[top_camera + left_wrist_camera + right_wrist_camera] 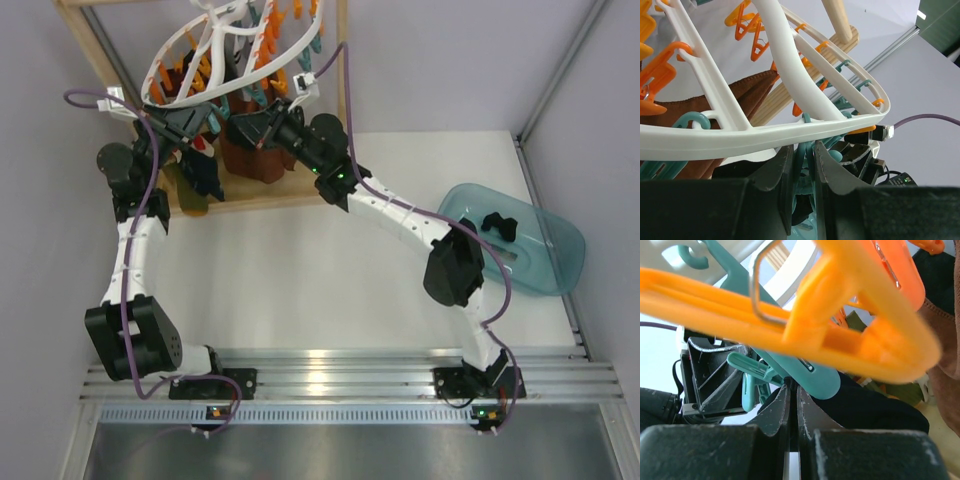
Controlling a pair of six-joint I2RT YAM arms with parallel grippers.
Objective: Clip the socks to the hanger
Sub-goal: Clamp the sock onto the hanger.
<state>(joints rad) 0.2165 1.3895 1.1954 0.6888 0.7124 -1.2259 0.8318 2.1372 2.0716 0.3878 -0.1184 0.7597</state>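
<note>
**Fig.** A round white plastic drying hanger (790, 137), ringed with orange and teal clips, hangs within a light wooden frame (95, 48) at the far left, both arms reaching beneath it. A translucent teal plastic tub (565, 250) at the right holds one small black fabric sock (498, 224). The left gripper (801, 152) is squeezed onto a teal clip (803, 187) under the hanger's rim; the right gripper (790, 390), fingers pressed almost together, pinches a second black sock (875, 412) just below that clip.

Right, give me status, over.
Left gripper shut on teal clip below hanger. Right gripper shut on sock, at that clip. Orange clip hanging close above.
</note>
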